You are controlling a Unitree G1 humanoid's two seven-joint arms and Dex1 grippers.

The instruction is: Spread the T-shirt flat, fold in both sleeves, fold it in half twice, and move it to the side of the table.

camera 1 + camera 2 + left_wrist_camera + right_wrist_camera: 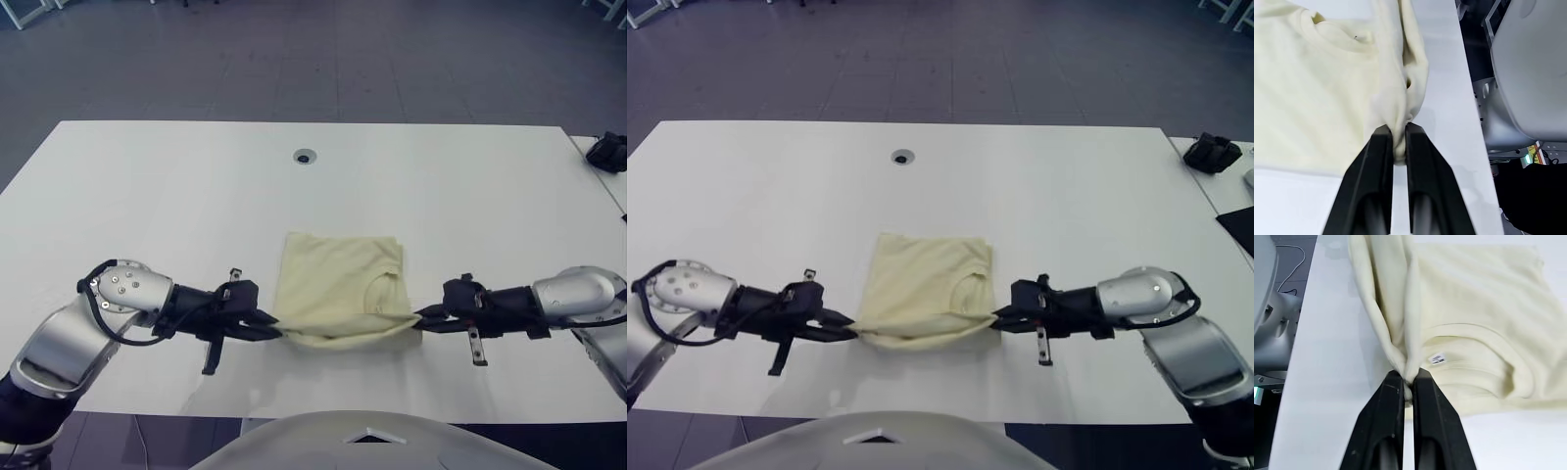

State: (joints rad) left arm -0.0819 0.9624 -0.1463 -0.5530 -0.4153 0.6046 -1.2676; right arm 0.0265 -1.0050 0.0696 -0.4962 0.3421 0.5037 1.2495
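Left eye view: T-shirt point(338, 279) lies near the table's point(147, 196) front edge, between left gripper point(266, 328) and right gripper point(426, 318). Left wrist view: jaws clamped on a near corner. Right wrist view: likewise. A half-fold appears in hand; next, both corners should lift evenly toward the far edge.

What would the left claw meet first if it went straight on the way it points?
The T-shirt it grips: the left claw points along the shirt's near edge. Past the cloth, the right claw seems to face it roughly in line, though depth is unclear.
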